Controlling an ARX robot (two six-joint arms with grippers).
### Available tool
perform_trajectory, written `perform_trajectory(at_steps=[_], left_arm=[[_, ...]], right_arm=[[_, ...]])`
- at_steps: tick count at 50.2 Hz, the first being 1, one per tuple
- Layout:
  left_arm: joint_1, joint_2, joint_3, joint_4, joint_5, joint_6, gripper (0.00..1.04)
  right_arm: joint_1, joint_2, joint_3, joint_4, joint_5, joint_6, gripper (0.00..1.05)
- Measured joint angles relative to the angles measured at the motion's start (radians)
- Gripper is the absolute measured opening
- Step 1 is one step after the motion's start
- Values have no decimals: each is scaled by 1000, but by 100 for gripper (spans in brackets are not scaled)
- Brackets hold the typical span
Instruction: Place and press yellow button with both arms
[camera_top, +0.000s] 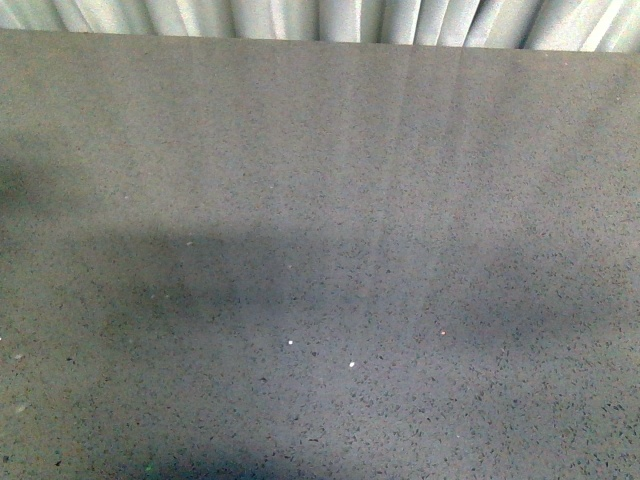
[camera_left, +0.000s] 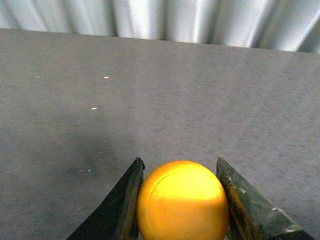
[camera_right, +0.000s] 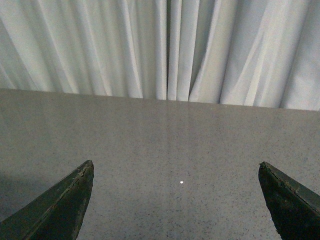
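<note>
Left gripper (camera_left: 180, 162) is clamped on the yellow button (camera_left: 182, 202). Right gripper (camera_right: 175, 164) is spread wide over the tabletop (camera_right: 150, 130), curtain (camera_right: 150, 45) at 12 o'clock.

Speckled matt table (camera_top: 320, 200), smooth yellow button (camera_left: 182, 200)

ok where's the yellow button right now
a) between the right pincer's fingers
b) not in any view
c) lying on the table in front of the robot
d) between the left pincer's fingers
d: the left wrist view shows the yellow button clamped in the left pincer, while the right pincer is spread wide with nothing in it.
</note>
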Motion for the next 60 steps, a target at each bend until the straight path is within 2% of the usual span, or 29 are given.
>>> perform_trajectory(at_steps=[6,12,37,39,60], left_arm=[[-203,165,16,90,-56,-31,35],[-306,317,37,161,-88,-54,35],[-388,591,82,306,-141,-80,35],[-389,594,82,311,-142,-84,37],[-410,556,13,331,-145,-106,96]], right_arm=[[0,0,0,0,0,0,96],[0,0,0,0,0,0,96],[0,0,0,0,0,0,96],[0,0,0,0,0,0,96],[0,0,0,0,0,0,96]])
